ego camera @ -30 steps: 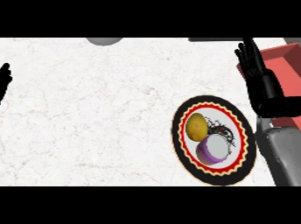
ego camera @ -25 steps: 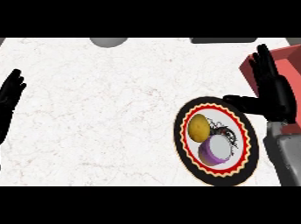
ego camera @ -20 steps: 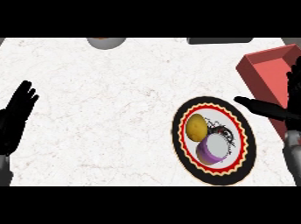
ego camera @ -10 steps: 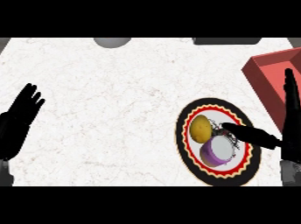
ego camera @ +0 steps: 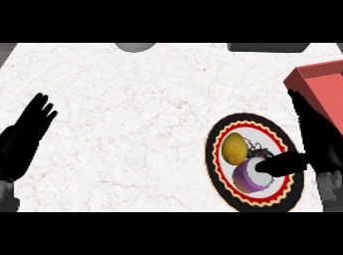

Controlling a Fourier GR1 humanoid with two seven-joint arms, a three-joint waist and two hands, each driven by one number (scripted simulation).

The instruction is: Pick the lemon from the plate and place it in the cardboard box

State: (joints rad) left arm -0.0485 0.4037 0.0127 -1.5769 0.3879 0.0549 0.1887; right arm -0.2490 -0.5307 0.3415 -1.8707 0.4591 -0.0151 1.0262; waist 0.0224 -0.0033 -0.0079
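Note:
A yellow lemon (ego camera: 233, 147) lies on the left part of a round plate (ego camera: 220, 173) with a black rim and a red zigzag border. Beside it on the plate sits a purple and white object (ego camera: 248, 178). My right hand (ego camera: 323, 144) hovers open at the plate's right edge, fingers pointing up, its thumb reaching left over the purple object. The hand does not touch the lemon. The cardboard box (ego camera: 335, 94), red-brown and open-topped, stands at the right edge, just behind the hand. My left hand (ego camera: 18, 144) rests open at the far left.
A grey round object (ego camera: 134, 47) and a dark grey flat one (ego camera: 268, 47) sit at the counter's far edge. White marbled counter (ego camera: 130, 119) stretches between my left hand and the plate.
My right hand has come down from beside the box to the plate's right edge, thumb now over the purple object. The view has shifted, bringing the box slightly further right. My left hand has come further into view.

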